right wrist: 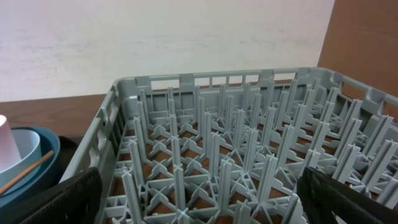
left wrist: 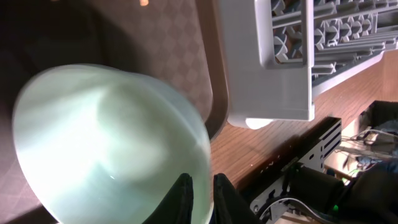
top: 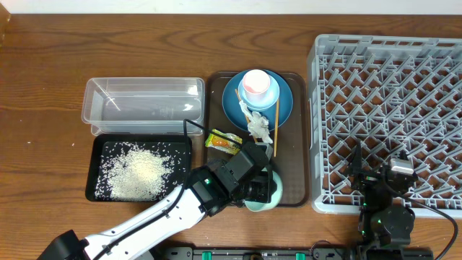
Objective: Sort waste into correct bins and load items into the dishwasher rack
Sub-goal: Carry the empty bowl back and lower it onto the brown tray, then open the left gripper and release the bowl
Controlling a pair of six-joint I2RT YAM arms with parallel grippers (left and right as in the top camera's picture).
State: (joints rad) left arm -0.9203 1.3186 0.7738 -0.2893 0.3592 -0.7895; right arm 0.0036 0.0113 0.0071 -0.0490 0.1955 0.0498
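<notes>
Wooden table point(top: 43, 79), pale wall point(right wrist: 155, 37)

Rack point(top: 390, 108) on the right, serving tray point(top: 297, 159) just left of it. On that tray: plate-bowl point(top: 232, 105) far, cup point(top: 258, 85) in it, tissue point(top: 260, 127) and chopsticks point(top: 276, 130) at its near rim, wrapper point(top: 223, 141) left, small bowl point(top: 263, 205) nearest. Further left, tub point(top: 143, 106) behind shallow tray point(top: 92, 173) holding grains point(top: 141, 173).

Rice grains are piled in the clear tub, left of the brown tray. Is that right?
Not quite. The rice is piled in the black tray, not the clear tub, which shows no grains in it. The rest holds: the pile is left of the brown tray. The overhead view shows this.
</notes>
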